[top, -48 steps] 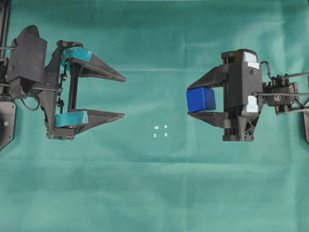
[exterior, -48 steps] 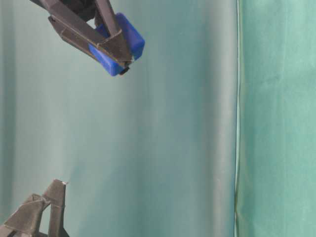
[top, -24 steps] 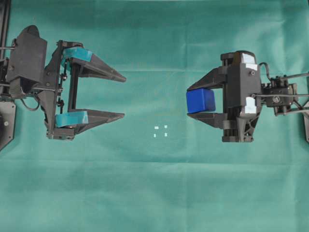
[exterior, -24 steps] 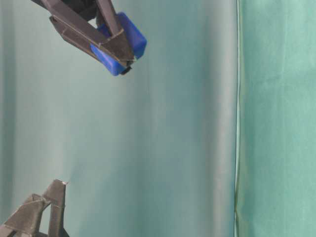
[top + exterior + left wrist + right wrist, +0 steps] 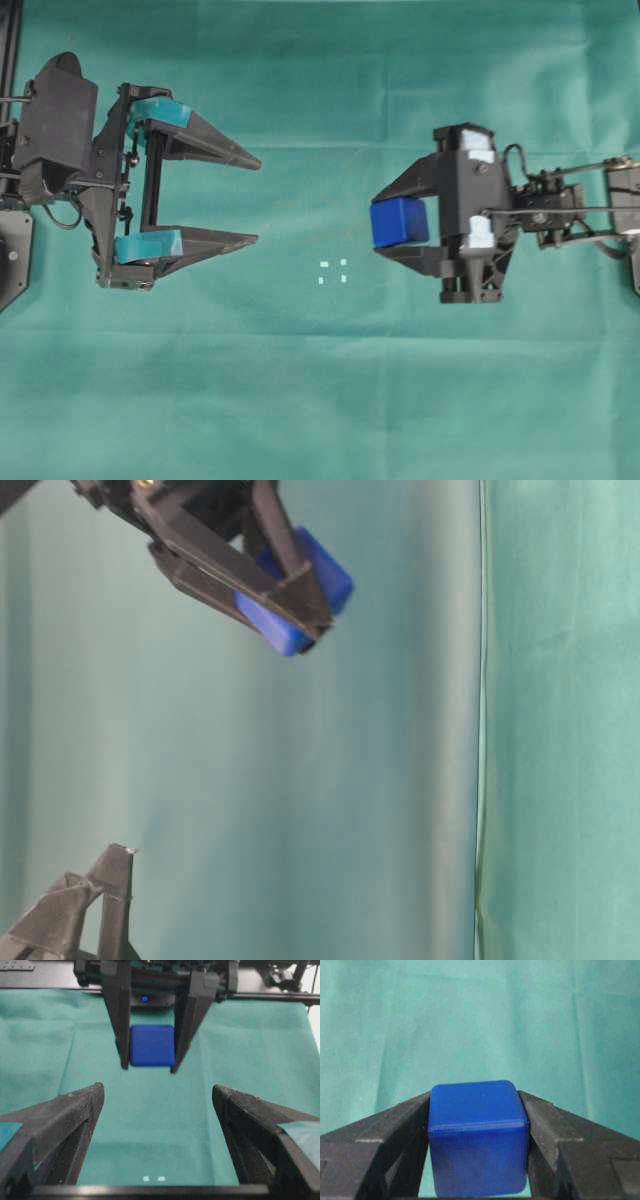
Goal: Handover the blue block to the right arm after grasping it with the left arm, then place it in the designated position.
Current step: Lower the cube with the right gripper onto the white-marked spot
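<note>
Overhead view: plain black right gripper [image 5: 385,222] clamps the small bright blue cube [image 5: 398,221] short of the 4 white marks [image 5: 333,271]; releasing here risks missing them, while the teal-taped left gripper [image 5: 250,200] sits apart

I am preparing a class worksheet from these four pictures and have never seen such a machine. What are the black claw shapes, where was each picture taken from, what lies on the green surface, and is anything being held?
The claws are grippers on two robot arms facing each other over a green cloth. One picture looks straight down, one looks from table height, and two come from cameras mounted on each arm's wrist. The left gripper, with teal tape on its fingers, stands wide open and empty. The right gripper, plain black, is closed on a blue block, pinched on two opposite sides; its wrist camera shows the block close up. The table-level picture suggests the block is held above the cloth. On the cloth lie only four tiny white marks forming a small square, between the grippers.
</note>
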Controlling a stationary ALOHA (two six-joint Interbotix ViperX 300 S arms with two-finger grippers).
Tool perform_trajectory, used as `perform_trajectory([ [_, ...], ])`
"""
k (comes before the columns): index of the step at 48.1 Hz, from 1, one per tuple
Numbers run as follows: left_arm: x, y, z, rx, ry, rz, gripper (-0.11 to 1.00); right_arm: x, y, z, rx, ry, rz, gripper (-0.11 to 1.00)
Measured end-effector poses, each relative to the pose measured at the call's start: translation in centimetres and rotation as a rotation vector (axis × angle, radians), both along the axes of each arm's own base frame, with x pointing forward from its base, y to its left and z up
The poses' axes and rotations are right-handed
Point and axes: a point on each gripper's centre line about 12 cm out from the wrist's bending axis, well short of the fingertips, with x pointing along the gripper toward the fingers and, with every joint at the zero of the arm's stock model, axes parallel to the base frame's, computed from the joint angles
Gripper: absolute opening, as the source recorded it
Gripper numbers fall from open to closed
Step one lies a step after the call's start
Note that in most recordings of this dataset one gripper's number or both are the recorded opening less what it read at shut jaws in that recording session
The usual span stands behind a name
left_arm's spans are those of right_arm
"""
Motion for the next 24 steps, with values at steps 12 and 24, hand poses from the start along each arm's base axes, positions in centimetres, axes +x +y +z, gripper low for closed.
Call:
perform_trajectory([
  [12,0.0,0.0,0.0,0.0,0.002,0.002,1.0,1.7,0.4,-2.3,0.011,0.004,0.025,0.54],
  [24,0.0,0.0,0.0,0.0,0.0,0.002,1.0,3.4,0.9,-5.2,0.03,0.006,0.054,0.54],
])
